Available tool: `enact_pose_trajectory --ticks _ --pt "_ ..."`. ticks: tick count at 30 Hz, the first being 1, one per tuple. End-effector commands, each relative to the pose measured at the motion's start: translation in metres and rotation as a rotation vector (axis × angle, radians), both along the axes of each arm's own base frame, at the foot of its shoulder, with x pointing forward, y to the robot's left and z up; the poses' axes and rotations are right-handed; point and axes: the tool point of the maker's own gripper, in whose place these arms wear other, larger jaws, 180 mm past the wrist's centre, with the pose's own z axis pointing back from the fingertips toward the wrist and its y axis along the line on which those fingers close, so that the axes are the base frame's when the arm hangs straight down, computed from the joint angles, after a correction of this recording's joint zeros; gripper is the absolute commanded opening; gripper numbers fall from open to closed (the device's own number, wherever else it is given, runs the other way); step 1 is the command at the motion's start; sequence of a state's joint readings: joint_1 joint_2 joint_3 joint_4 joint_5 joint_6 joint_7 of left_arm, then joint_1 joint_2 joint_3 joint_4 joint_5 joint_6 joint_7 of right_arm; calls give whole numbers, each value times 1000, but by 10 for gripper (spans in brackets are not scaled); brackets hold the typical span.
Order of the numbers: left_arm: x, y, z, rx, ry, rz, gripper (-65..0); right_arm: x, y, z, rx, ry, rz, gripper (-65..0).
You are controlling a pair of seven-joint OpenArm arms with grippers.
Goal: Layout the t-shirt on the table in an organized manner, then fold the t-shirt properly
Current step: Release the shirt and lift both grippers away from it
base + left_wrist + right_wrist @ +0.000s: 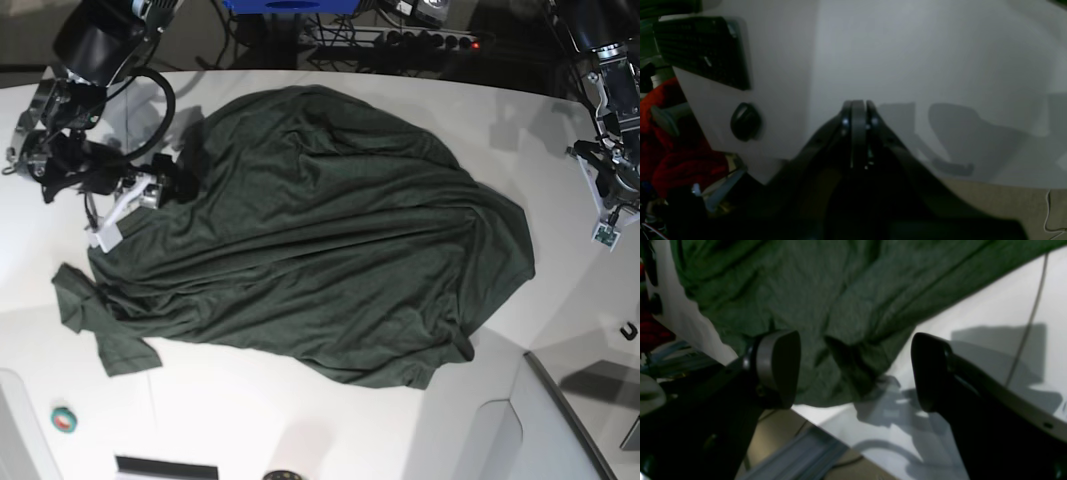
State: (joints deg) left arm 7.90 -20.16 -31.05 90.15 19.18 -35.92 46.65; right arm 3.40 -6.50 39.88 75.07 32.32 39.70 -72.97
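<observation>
**Green shirt spread wide, one gripper over its edge**

At the left of the base view, my right gripper (135, 190) sits low over the t-shirt (300, 240), at the cloth's upper left edge, its jaws spread wide. In my right wrist view the two fingers (778, 368) stand far apart with nothing pinched between them — the left pad hangs over green fabric, the other finger over bare white table (990, 306). A bunched fold of the shirt lies between the two fingers, at the cloth's lower edge. Whether the pads touch the cloth I cannot tell.

The t-shirt covers the middle of the table (300, 420) in the base view, a broad wrinkled mass reaching from the upper centre down to the lower centre. One sleeve (100, 320) sticks out flat at the lower left. The body is rumpled with long creases running across it, and its right edge curves round near the centre right of the frame. A small round green object (64, 419) lies on the table in the lower left corner, well apart from the shirt.

At the far right of the base view, my left gripper (608, 205) hangs above empty white tabletop, well clear of the cloth. In my left wrist view its fingers (858, 115) are pressed together — fully closed, holding nothing.
</observation>
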Motion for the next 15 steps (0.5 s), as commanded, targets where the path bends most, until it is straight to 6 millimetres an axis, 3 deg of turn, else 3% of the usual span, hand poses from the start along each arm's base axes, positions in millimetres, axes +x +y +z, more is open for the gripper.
enact_pose_trajectory --ticks 1,6,8,11,14,15 --pt "7 7 14 32 -33 -2 -650 13 0 6 20 -23 -25 -168" --pt "7 7 14 32 -33 -2 -650 17 3 -8 83 24 -71 -179" --pt "6 7 14 32 -31 -2 -650 16 1 -9 82 26 -74 -249" --pt "6 7 14 32 -31 -2 -650 16 -3 -9 75 26 -76 -414" --pt "6 7 14 32 -31 -2 -650 15 -6 -9 66 23 -79 -492" --pt "6 7 14 32 -31 -2 -650 17 -16 -6 39 11 -82 -531"
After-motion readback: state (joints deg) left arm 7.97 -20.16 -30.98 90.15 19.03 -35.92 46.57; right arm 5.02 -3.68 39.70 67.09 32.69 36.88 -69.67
